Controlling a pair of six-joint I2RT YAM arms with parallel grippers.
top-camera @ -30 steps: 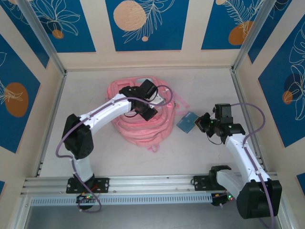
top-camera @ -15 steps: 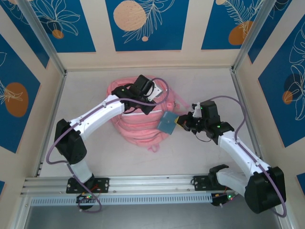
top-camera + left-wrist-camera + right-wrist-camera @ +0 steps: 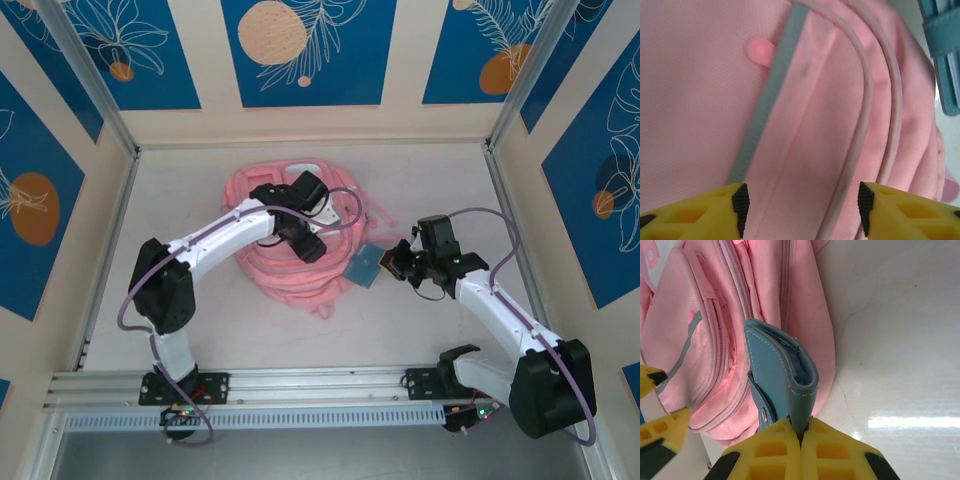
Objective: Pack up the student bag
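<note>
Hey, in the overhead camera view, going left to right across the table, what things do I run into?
student bag → teal case → right gripper, shut on the case's right end.

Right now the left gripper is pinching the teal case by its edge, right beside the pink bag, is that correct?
Not quite: the arm is wrong. It is the right gripper that pinches the teal case by its edge, right beside the student bag; the right wrist view shows it. The left gripper is open over the bag's fabric.
</note>
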